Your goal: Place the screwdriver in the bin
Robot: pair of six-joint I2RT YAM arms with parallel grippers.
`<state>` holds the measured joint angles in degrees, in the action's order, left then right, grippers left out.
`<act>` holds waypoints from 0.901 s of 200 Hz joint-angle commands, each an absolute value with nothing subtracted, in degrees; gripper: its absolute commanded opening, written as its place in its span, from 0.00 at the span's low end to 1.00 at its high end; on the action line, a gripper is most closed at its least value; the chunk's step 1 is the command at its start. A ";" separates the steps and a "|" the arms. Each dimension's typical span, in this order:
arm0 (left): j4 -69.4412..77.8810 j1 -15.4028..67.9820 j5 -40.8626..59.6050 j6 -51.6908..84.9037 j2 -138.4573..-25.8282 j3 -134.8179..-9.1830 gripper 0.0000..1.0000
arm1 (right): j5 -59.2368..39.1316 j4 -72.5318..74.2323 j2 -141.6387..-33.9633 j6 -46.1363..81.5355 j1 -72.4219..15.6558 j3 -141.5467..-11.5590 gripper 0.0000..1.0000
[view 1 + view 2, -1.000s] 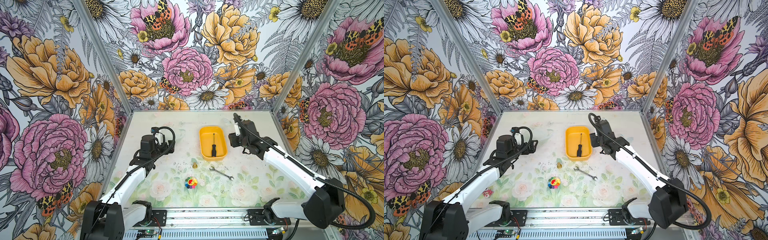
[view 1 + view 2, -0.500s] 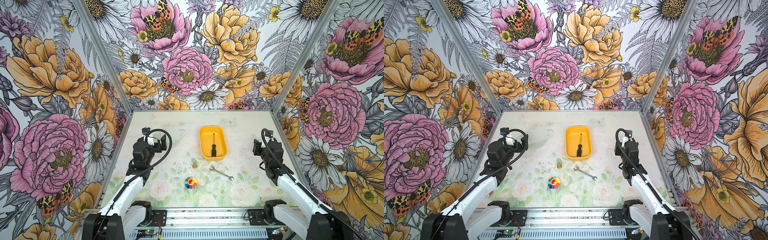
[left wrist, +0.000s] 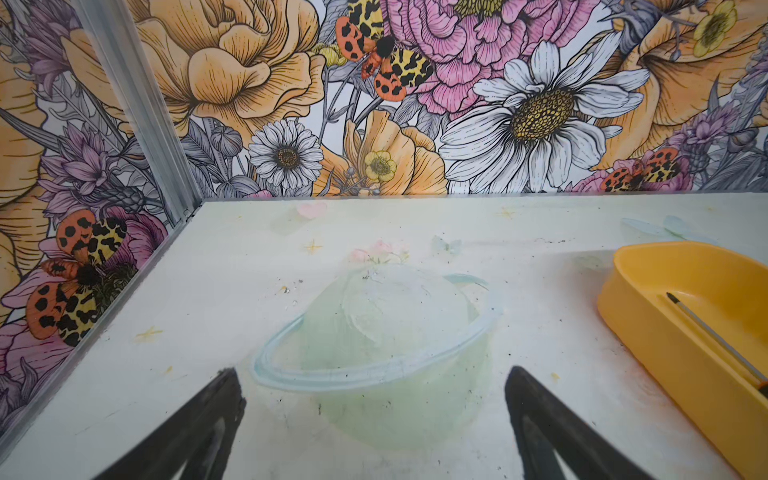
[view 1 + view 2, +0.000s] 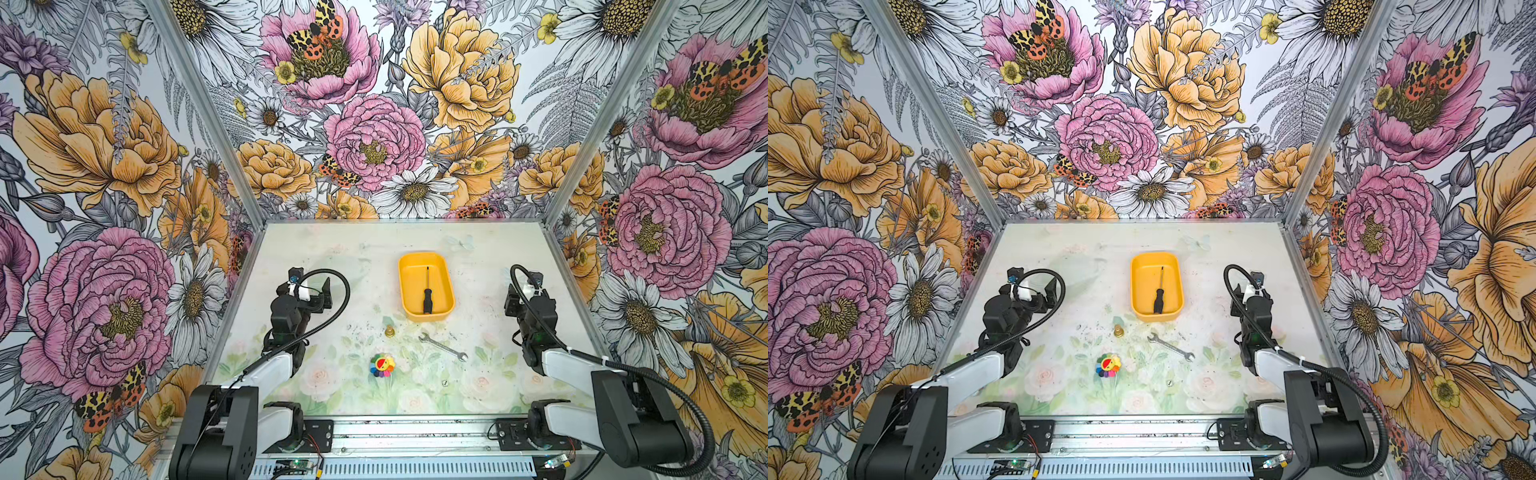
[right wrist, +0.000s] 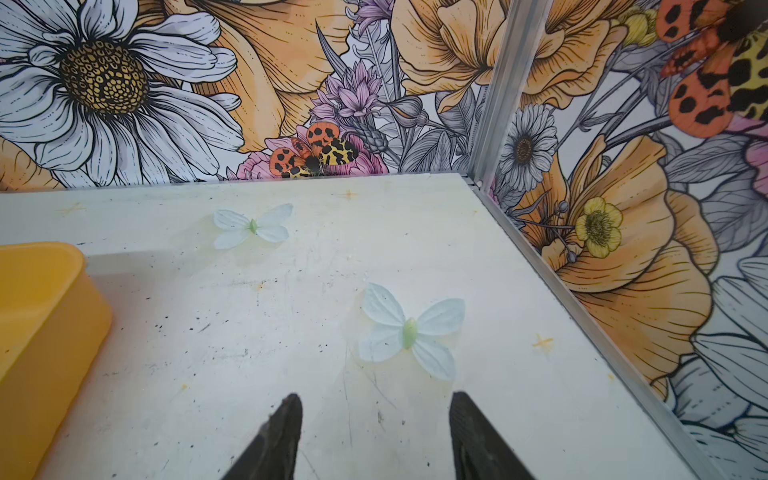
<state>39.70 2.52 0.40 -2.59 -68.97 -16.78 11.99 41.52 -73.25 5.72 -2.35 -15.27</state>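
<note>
Now right tool [image 5: 374, 402] withdrawn, screwdriver [image 4: 427, 296] in bin [image 4: 410, 282]

**Surfaces as I see them**

The bin [image 4: 428, 316], centre frame, looks like smooth yellow plastic with a soft sheen. On the screwdriver [image 4: 427, 291] I read a dark metal shaft and a matt black handle. The wrench [image 4: 443, 346] below is bright bare metal. The tabletop [image 4: 365, 270] is matt, printed, scuffed and speckled.
</note>
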 commanded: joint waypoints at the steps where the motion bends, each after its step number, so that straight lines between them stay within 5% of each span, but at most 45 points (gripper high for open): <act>1: 47.59 1.59 -0.48 -3.69 -71.61 -16.52 0.99 | 12.29 49.15 -76.95 4.09 -1.93 -17.02 0.58; 41: 53.47 0.12 -0.02 -3.01 -79.07 -17.20 0.99 | 12.24 55.95 -88.28 2.87 -1.93 -19.63 0.57; 91: 57.30 -0.96 -0.98 -1.20 -88.21 -19.08 0.99 | 11.33 50.72 -87.91 4.04 -1.15 -21.87 0.59; 129: 53.81 -2.03 -0.51 0.08 -88.93 -21.67 0.99 | 10.06 50.04 -87.97 4.23 -0.53 -22.19 0.81; 180: 53.96 -1.96 -0.69 0.05 -88.99 -21.71 0.99 | 9.14 49.57 -87.98 4.34 -0.15 -22.41 0.91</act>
